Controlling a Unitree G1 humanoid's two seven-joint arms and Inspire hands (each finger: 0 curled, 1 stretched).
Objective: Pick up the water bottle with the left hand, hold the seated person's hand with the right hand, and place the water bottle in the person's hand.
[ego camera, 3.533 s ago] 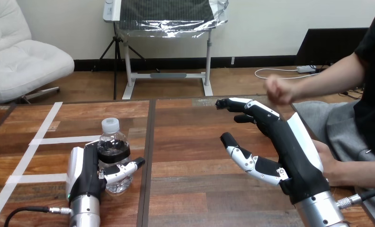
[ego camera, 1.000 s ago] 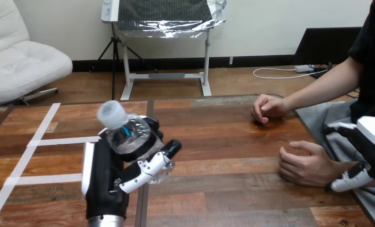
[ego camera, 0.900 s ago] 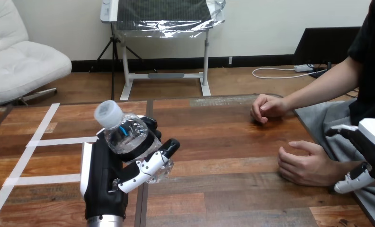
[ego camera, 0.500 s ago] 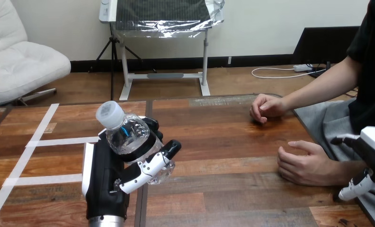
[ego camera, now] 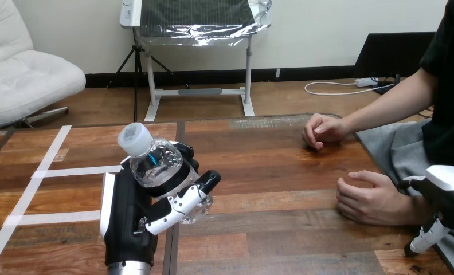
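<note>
— Tabletop (ego camera: 282, 172) of dark wood; what do the fingers (ego camera: 179, 205) of the left hand (ego camera: 124, 212) do?
— They wrap the water bottle (ego camera: 156, 166), lifted over the table's left half, tilted, cap toward the far left corner.
— And the right hand (ego camera: 451, 197)?
— At the near right corner, just beside the person's nearer hand (ego camera: 368, 197); clenched or released, nobody can tell. The person's farther hand (ego camera: 322, 130) rests curled near the right edge.

The water bottle (ego camera: 156, 166) is clear glossy plastic, its cap (ego camera: 134, 137) matt white. The left hand (ego camera: 127, 212) around it is matt black plastic with smooth white shells, over a smooth wooden table (ego camera: 270, 172).
</note>
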